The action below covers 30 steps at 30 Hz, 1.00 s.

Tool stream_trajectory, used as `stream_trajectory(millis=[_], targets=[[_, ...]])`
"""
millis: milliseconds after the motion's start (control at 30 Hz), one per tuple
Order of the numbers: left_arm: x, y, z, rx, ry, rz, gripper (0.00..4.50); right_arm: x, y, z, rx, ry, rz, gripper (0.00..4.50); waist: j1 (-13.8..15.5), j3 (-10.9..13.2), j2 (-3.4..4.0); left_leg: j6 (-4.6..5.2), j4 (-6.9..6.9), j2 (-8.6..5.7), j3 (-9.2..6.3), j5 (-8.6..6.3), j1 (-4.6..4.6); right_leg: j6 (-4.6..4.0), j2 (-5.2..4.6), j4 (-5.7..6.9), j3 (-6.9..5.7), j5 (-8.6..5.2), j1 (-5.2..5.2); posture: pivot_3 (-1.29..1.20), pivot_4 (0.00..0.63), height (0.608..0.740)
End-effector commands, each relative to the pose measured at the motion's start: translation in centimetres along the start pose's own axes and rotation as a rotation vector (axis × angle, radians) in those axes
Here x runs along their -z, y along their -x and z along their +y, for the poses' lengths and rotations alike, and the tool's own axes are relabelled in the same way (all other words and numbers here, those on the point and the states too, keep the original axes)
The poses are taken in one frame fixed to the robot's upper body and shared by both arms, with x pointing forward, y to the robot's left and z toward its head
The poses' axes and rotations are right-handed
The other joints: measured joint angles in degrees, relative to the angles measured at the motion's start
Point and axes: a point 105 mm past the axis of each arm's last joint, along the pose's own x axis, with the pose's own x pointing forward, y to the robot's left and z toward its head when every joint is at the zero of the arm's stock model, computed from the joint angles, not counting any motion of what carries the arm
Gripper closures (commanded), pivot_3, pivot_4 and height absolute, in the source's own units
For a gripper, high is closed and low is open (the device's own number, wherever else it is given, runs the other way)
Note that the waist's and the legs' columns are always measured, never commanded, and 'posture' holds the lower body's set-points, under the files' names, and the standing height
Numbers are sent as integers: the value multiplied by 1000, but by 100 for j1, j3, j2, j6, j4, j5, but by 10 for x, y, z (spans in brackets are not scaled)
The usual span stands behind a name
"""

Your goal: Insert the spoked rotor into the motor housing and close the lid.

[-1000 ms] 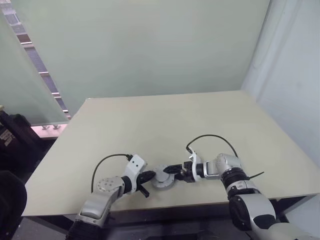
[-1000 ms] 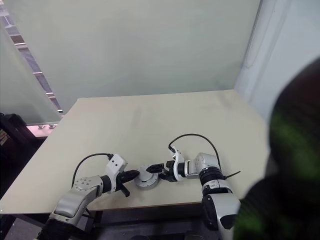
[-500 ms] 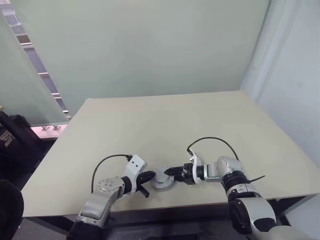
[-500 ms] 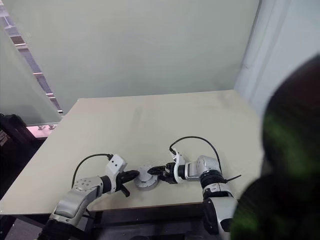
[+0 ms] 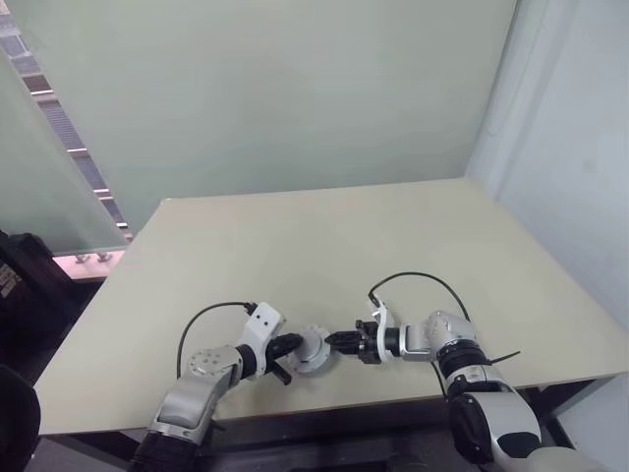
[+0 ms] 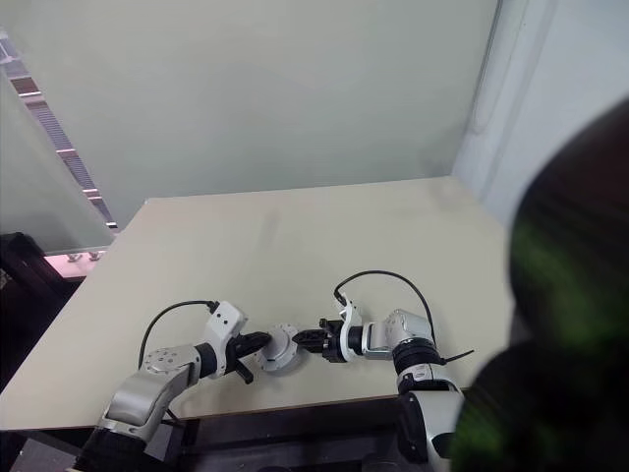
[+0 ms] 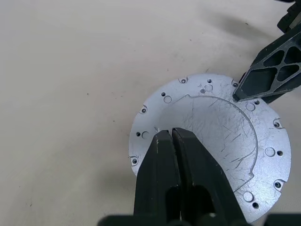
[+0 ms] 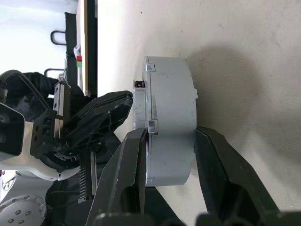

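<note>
Reaching toward each other low over the near edge of the table (image 5: 324, 236), both arms meet at one small round grey part, the motor housing (image 5: 313, 350), with its flat grey lid on top. The left arm comes in from the left, forearm angled down and inward; the left pincer (image 7: 171, 134) has its two black fingers pressed together, tips resting on the lid's raised centre plate, holding nothing. The right arm bends sharply at the wrist so that the right pincer (image 8: 169, 141) points leftward and slightly down at the housing (image 8: 169, 136). Its fingers (image 8: 129, 169) straddle the grey body from two sides, one by the lid face and one by the underside; they look to be at or just short of the metal, and I cannot say for certain that they clamp it.

In the left wrist view one tip of the right pincer touches the lid's rim (near a screw hole). The housing's windings and the spoked rotor cannot be made out under the lid.

Black cables loop from both wrists over the tabletop. Beyond the pincers the pale table runs bare to the green wall; a dark blurred shape crowds the right eye's lower right corner. The housing sits close to the table's front edge.
</note>
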Motion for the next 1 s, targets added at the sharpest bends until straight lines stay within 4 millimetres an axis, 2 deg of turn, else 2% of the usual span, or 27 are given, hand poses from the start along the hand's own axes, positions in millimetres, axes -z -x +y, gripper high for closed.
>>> stream_trajectory(millis=[33,167,267,400,633,700,800,1000], targets=[[23,-6,-14,45,42,75,4500,8,-9,6,0,24,47,3262,0,0,0,0,0,0,0,0,0,0,0,0,0,0,0,0,0,740],[19,-4,-6,6,64,57,4500,8,-8,4,8,27,44,3262,0,0,0,0,-1,0,-2,0,-1,1,0,0,0,1,-2,0,0,740],[9,2,2,-13,87,5,3917,6,-7,4,10,30,41,3262,-8,0,0,0,-1,1,-1,0,-3,3,0,0,0,2,-7,0,0,740],[-3,16,25,-89,137,-59,2528,3,-6,6,6,32,28,3262,-34,1,-3,0,-5,2,-1,0,-17,7,1,0,-1,4,-26,0,0,740],[-23,65,67,-224,328,-232,13,-8,-4,21,-90,13,-40,3279,-113,20,-23,0,-17,8,-10,0,-35,7,4,-2,-5,5,-53,0,0,740],[-24,79,76,-259,439,-290,0,-11,-3,26,-120,11,-54,3279,-114,26,-31,0,-16,5,-10,0,-37,7,0,-5,-4,5,-53,0,0,740],[-25,93,73,-224,583,-370,0,-16,-1,35,-173,-5,-77,3287,-116,42,-48,0,-16,4,-12,0,-40,8,-1,-8,-3,5,-53,0,0,740],[-16,94,60,-203,706,-405,0,-25,3,55,-287,-38,-133,3288,-107,61,-74,-1,-13,2,-16,0,-67,7,-2,-11,-8,5,-72,0,0,740]])
